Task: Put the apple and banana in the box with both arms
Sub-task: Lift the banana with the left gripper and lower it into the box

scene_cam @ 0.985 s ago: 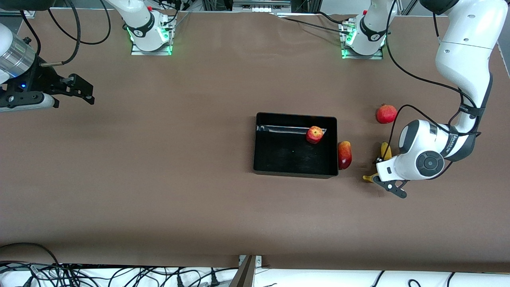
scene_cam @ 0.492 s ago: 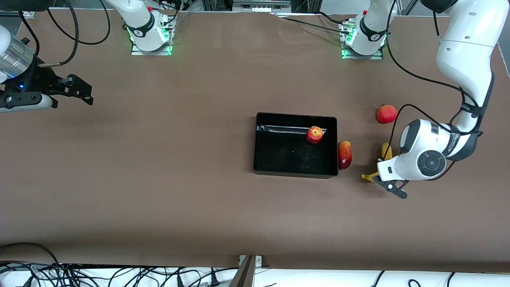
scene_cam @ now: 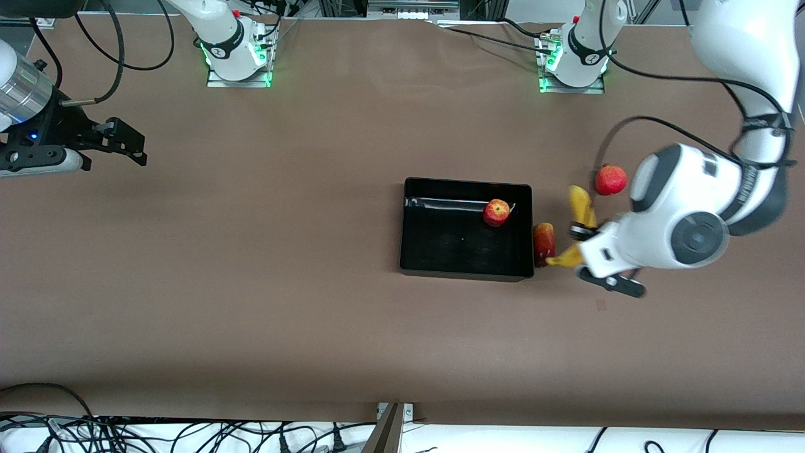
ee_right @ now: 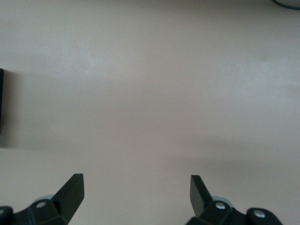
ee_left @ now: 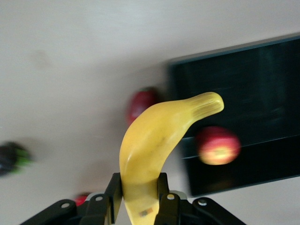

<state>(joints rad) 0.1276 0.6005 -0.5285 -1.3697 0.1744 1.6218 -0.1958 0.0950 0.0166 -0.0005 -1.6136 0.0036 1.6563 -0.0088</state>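
Observation:
The banana (scene_cam: 580, 206) is yellow and curved, and it hangs in the air in my left gripper (scene_cam: 582, 242), which is shut on it. They are over the table just beside the box (scene_cam: 440, 242), a shallow black tray. In the left wrist view the banana (ee_left: 159, 136) sticks out from between the fingers (ee_left: 114, 197) of the left gripper (ee_left: 139, 192), over the box's edge (ee_left: 253, 79). The apple (scene_cam: 497, 212) lies in the box by its wall toward the left arm's end; it also shows in the left wrist view (ee_left: 218, 145). My right gripper (scene_cam: 129, 143) is open and empty and waits over the right arm's end of the table; the right wrist view (ee_right: 136, 187) shows bare table between its fingers.
A red-yellow mango-like fruit (scene_cam: 543, 242) lies against the outside of the box, under the banana's lower tip. A round red fruit with a crown tip (scene_cam: 610, 179) lies farther from the front camera, toward the left arm's end. The arm bases stand along the table's edge farthest from the front camera.
My left gripper has lifted the banana off the table and carried it toward the box. The right arm has stayed still.

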